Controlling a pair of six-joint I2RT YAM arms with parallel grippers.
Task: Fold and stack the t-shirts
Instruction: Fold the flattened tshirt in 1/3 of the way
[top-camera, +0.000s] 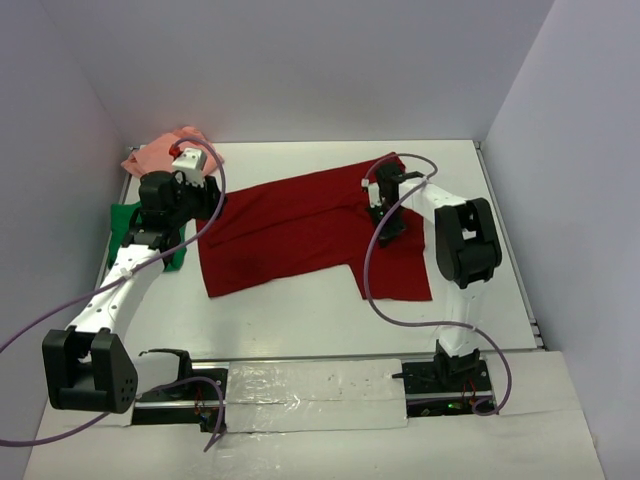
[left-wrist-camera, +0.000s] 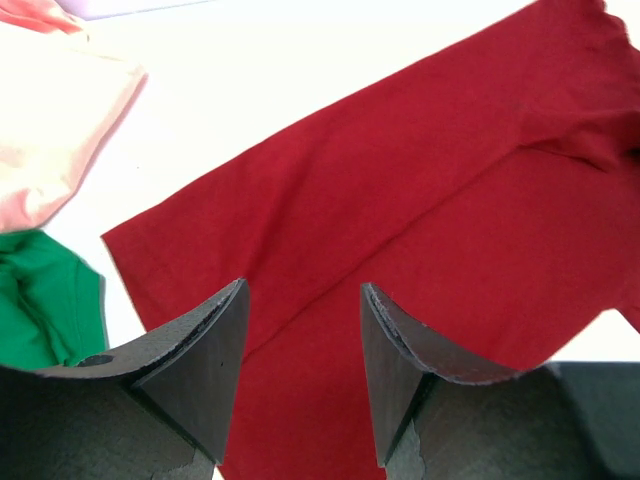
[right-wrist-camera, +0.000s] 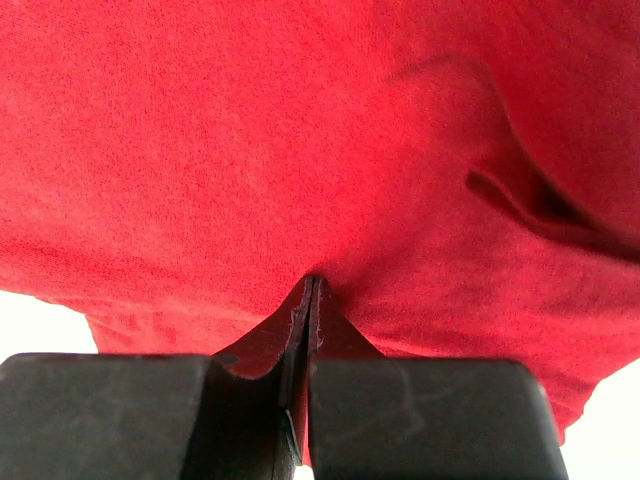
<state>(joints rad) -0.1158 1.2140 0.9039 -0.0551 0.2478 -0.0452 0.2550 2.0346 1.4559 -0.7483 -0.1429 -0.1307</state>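
Observation:
The dark red t-shirt (top-camera: 290, 235) lies spread across the middle of the table, with one part reaching toward the front right. My left gripper (top-camera: 205, 203) is open and empty above the shirt's left edge; in the left wrist view my gripper (left-wrist-camera: 303, 290) has its jaws apart over the red cloth (left-wrist-camera: 400, 180). My right gripper (top-camera: 385, 225) is shut on the shirt's right part; in the right wrist view my gripper (right-wrist-camera: 310, 285) pinches a small ridge of red cloth (right-wrist-camera: 250, 130). The bright green t-shirt (top-camera: 125, 220) and the salmon pink t-shirt (top-camera: 160, 155) lie crumpled at the far left.
The green shirt (left-wrist-camera: 40, 300) and the pink shirt (left-wrist-camera: 50, 130) sit close to my left arm. White walls enclose the table at the back and on both sides. Bare white table (top-camera: 290, 320) shows in front of the red shirt.

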